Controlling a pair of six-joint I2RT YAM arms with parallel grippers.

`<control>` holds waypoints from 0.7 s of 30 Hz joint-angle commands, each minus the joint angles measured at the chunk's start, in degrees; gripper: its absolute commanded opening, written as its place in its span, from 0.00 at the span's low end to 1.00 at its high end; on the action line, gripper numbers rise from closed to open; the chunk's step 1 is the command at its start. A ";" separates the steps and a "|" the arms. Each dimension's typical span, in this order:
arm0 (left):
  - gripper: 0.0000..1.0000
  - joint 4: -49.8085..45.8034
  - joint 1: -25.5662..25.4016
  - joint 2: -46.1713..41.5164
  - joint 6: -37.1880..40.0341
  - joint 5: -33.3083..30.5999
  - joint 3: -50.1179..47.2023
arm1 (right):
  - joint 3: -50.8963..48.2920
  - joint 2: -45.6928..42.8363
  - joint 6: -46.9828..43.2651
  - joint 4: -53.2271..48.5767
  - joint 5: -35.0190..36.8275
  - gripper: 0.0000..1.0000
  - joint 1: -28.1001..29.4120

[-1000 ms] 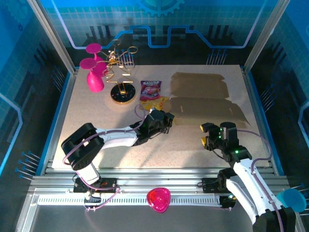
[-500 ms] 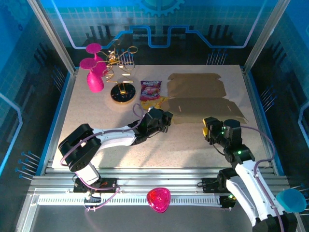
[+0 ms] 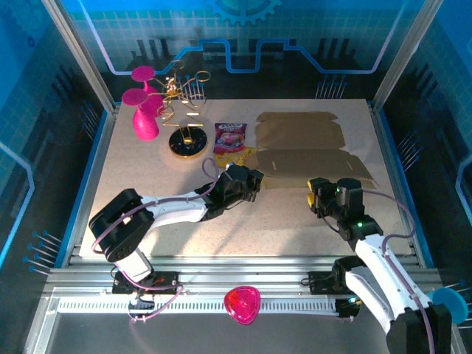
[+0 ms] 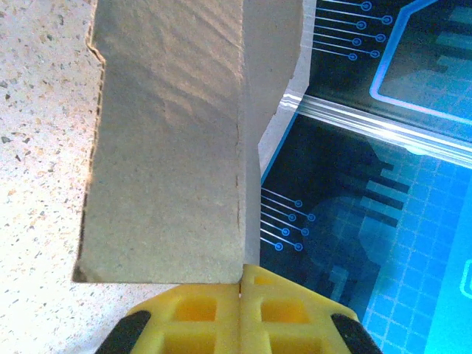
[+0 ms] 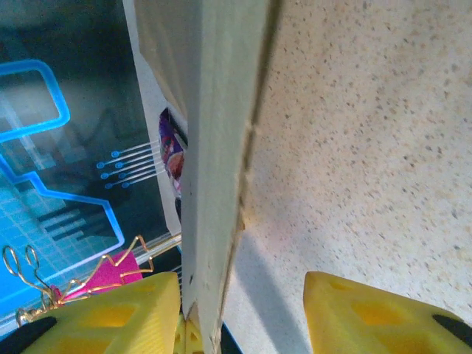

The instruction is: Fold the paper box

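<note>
Left gripper pinches the paper box; right gripper, half-open, straddles its near edge and should clamp next, then fold.

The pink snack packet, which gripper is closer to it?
Left. The left gripper sits close beside the snack packet, on the near-left corner of the paper box; the right gripper is farther off to the right.

The bench has a pale speckled top, like stone, and the light lies bright on it. Blue walls stand around it, with a fine grid and lighter blue circuit lines. Grey metal posts hold them at the corners. A silver slotted rail runs along the near edge.
</note>
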 commanded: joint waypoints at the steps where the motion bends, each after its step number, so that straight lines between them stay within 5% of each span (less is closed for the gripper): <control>1: 0.00 -0.60 0.29 -2.54 0.74 0.81 0.46 | 1.53 3.15 -1.36 5.93 -0.25 0.32 -1.47; 4: 0.00 -1.35 0.44 -3.45 1.86 1.42 0.95 | 4.37 4.84 -2.85 4.50 -0.11 0.00 -2.47; 5: 0.02 -2.70 0.72 -4.17 3.11 2.25 1.73 | 6.59 5.03 -4.47 2.39 0.35 0.00 -2.86; 8: 0.44 -9.96 1.87 -8.18 8.58 4.07 4.87 | 14.62 5.76 -10.18 -3.31 1.78 0.00 -3.86; 11: 0.65 -21.07 2.74 -14.49 15.77 3.06 8.65 | 22.62 7.06 -14.58 -5.69 1.65 0.00 -5.37; 21: 0.66 -51.00 8.59 -30.80 28.52 -6.58 16.65 | 56.85 13.25 -24.44 -25.73 2.79 0.00 -6.38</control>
